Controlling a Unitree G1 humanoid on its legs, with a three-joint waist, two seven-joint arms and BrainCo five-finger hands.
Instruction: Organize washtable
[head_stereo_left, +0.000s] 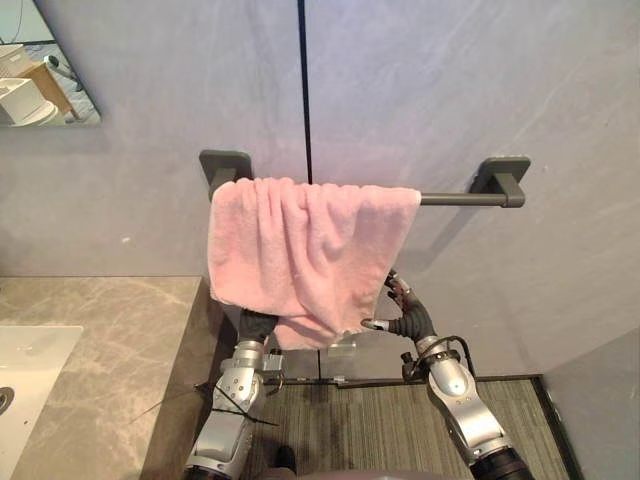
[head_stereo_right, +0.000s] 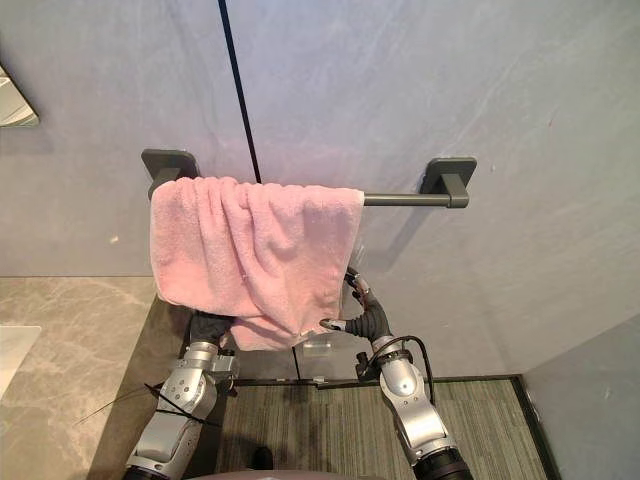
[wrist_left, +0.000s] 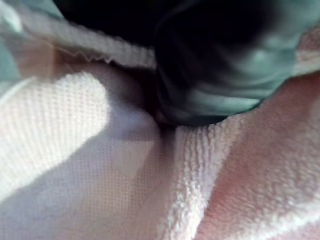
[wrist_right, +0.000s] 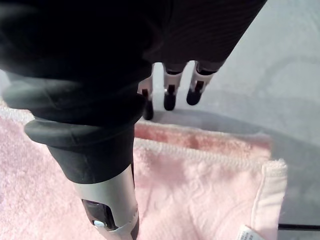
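The pink terry towel (head_stereo_left: 300, 250), soft and looped with hemmed edges, hangs bunched over the left part of a smooth dark bar (head_stereo_left: 455, 198). The left hand (head_stereo_left: 256, 326) is buried under its lower edge, so I cannot tell its grip. The right hand (head_stereo_left: 398, 308) holds straight fingers behind the lower right corner, thumb on the front. A downward tug could slide the unevenly hung towel off the bar.

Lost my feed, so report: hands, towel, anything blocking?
Left hand up under towel. Right hand open at towel's lower right corner. Towel draped, bunched, over rail. No obstruction seen.
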